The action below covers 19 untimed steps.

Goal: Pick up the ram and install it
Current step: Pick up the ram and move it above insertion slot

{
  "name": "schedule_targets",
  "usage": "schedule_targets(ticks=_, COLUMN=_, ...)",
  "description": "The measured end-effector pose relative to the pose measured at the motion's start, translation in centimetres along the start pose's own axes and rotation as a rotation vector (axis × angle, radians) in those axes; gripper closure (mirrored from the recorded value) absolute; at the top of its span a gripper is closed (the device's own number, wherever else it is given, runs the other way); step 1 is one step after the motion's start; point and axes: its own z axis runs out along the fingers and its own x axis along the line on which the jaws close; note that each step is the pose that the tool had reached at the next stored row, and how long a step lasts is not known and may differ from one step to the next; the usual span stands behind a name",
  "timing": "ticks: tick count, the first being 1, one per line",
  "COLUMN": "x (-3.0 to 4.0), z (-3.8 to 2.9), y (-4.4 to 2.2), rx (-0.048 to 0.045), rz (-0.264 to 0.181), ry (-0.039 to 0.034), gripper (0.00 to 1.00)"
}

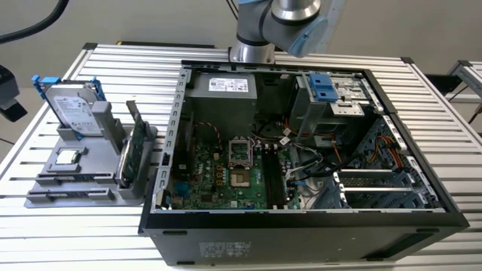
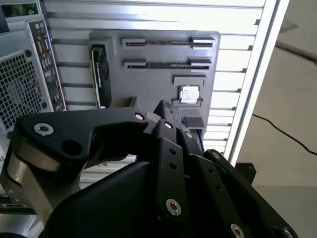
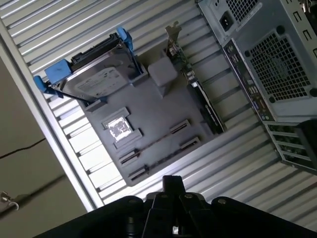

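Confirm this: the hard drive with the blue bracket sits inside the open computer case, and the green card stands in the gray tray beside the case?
No. The exterior view shows the hard drive standing on the gray tray, outside the computer case. The green card does stand in that tray beside the case.

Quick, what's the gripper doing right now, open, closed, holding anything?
Gripper: closed, holding nothing.
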Motion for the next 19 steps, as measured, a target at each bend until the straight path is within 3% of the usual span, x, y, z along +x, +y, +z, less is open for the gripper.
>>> schedule_targets(ticks=19, x=0.22, z=-0.01, y=-0.13, rx=0.0031, rz=0.194, ry=-0.0108, gripper=1.00)
